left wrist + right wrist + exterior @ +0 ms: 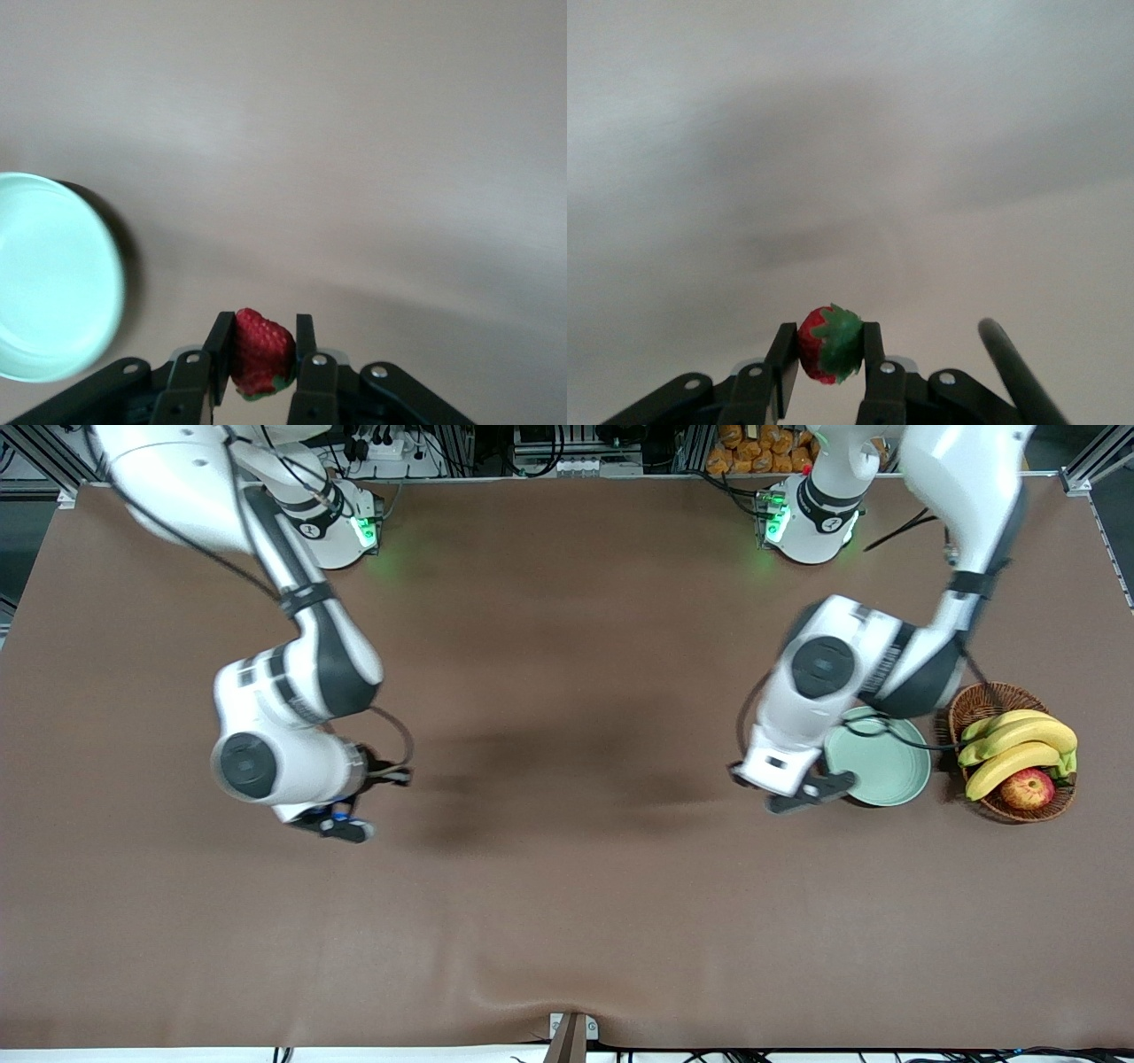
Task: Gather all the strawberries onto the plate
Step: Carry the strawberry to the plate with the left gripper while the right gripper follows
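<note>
My left gripper (pixel 264 325) is shut on a red strawberry (pixel 262 354) and holds it up in the air, just beside the pale mint-green plate (pixel 53 274). In the front view this gripper (pixel 811 790) is at the plate's rim (pixel 895 779); the visible part of the plate holds nothing. My right gripper (pixel 828 332) is shut on a second strawberry (pixel 824 350) with a green cap, over bare table toward the right arm's end (pixel 341 824). A third strawberry is out of view.
A brown wicker basket (pixel 979 704) with bananas (pixel 1019 744) and a red-yellow apple (pixel 1028 788) stands beside the plate at the left arm's end of the table. A brown cloth (pixel 567 868) covers the table.
</note>
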You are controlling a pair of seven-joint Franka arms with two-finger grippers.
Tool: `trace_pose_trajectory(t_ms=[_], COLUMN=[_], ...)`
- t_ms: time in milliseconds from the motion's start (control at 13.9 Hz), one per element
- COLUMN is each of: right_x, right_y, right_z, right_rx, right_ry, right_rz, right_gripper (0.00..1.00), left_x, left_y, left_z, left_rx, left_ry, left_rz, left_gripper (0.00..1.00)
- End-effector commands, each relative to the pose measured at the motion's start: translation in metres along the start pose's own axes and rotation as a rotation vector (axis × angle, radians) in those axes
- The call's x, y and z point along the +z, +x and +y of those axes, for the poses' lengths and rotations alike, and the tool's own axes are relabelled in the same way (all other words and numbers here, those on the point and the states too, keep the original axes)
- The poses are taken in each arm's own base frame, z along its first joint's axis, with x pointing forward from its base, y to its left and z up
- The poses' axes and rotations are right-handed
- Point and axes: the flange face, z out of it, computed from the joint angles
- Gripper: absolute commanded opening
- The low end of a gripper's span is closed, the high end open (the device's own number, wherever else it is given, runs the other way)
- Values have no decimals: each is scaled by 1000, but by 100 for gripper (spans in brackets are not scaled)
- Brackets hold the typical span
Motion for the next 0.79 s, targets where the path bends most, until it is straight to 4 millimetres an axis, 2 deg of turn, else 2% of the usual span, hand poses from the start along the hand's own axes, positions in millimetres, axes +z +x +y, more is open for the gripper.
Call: trace_pose_trajectory(t_ms=[0, 144, 431, 575, 647, 719], right_x=[6, 21, 61, 98, 117, 130], right_y=[-38, -71, -121, -146, -161, -165], right_z=[-49, -93, -154, -184, -198, -205], right_rx=[111, 163, 255, 290, 299, 309], right_ry=[48, 72, 129, 167, 180, 200], right_rz=[22, 58, 100, 126, 135, 147], right_gripper=[1, 1, 1, 1, 2, 3], left_x=[8, 22, 57, 71, 78, 84], left_y=[22, 31, 39, 41, 39, 38], left_z=[-53, -88, -156, -189, -198, -201], left_rx=[31, 48, 84, 114, 127, 138], left_ry=[22, 37, 50, 47, 46, 43], left_rz=[-57, -93, -167, -200, -216, -228], left_gripper=[0, 0, 0, 0, 0, 0])
